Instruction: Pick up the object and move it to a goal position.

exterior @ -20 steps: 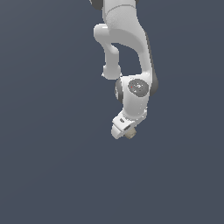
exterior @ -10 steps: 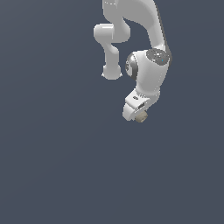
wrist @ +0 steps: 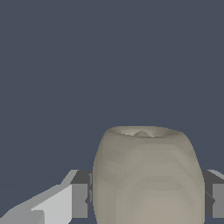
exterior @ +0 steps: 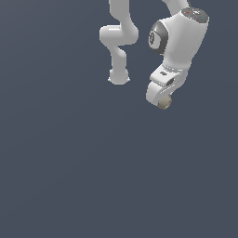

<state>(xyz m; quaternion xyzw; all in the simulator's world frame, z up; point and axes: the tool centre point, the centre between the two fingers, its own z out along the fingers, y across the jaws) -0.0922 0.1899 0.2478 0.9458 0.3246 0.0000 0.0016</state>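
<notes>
Plain dark slate-grey backdrop fills both views, evenly lit

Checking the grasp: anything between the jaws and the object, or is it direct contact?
Nothing shows between them. In the wrist view the object fills the gap of the gripper, a jaw against each side. The exterior view shows it only as a small lump at the tip.

Open room on every side of the gripper

In the exterior view the gripper hangs against plain dark grey, with nothing standing below it or toward the view's left or right. The arm's own base link, to the view's left, is the only nearby body. In the wrist view the beige object fills the gap between the jaws, touching both fingers.
</notes>
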